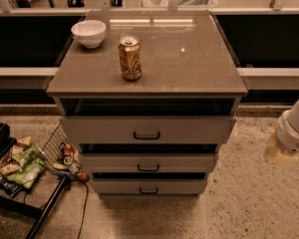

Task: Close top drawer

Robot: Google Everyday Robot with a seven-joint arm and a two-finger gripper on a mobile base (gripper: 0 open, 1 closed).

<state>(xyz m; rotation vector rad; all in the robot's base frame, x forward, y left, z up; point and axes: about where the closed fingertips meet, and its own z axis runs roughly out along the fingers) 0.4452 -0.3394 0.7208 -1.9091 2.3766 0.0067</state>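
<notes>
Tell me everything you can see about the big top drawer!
The top drawer is a wide grey box with a flat, plain front and a small black loop handle. It sticks out from under the brown tabletop, so it is open, with a dark gap above it. Two smaller drawers sit below. Nothing touches it; the gripper hangs off to its right.

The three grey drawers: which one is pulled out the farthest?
The top drawer, just under the tabletop: its front is the widest and tallest and stands furthest forward. The gripper is at the view's right edge, apart from it.
</notes>
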